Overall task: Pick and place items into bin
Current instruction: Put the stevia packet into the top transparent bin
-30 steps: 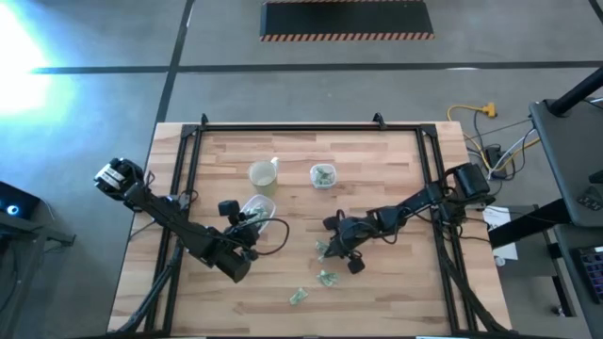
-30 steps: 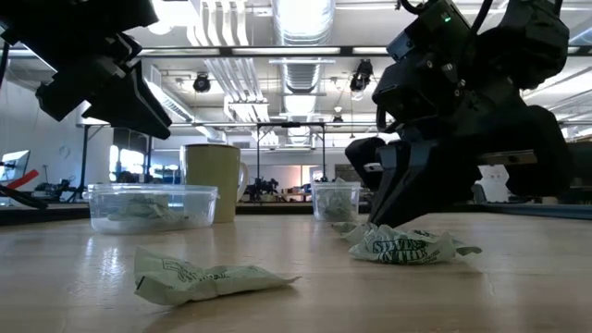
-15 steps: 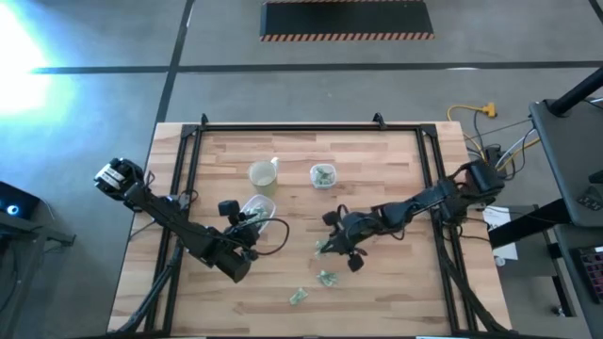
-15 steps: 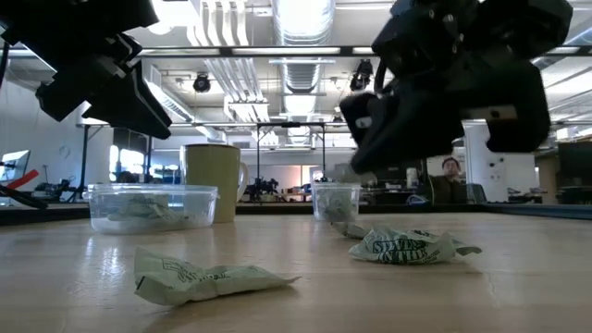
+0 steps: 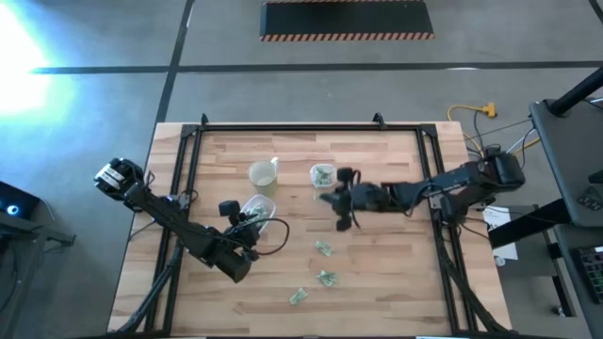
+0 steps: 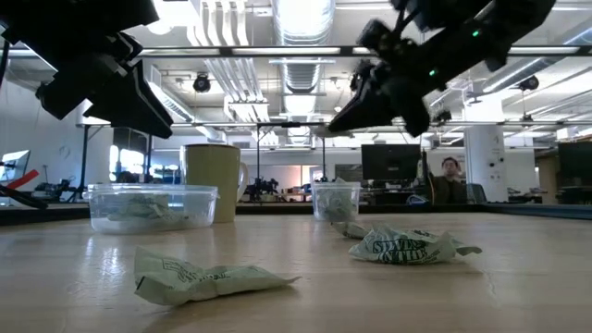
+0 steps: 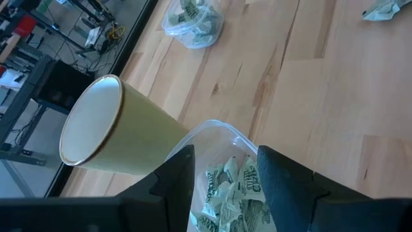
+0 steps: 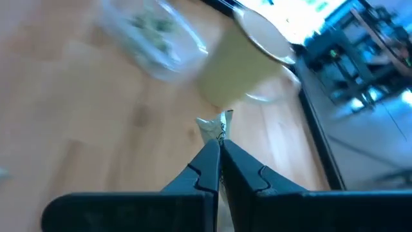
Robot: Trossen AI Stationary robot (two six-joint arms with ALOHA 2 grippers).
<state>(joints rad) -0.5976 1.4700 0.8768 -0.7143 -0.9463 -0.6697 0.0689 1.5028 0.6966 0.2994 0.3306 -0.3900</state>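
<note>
Right tool [image 5: 327, 198] lifted, wrapper [image 8: 215, 129] pinched.

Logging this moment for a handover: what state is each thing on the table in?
Right hand: shut on a wrapped piece, raised near the small tub.
Left hand: open, over the wide tub.
Wide tub: holds wrapped pieces.
Small tub: holds wrapped pieces.
Cup: upright.
Loose pieces: three lying on the table.
</note>
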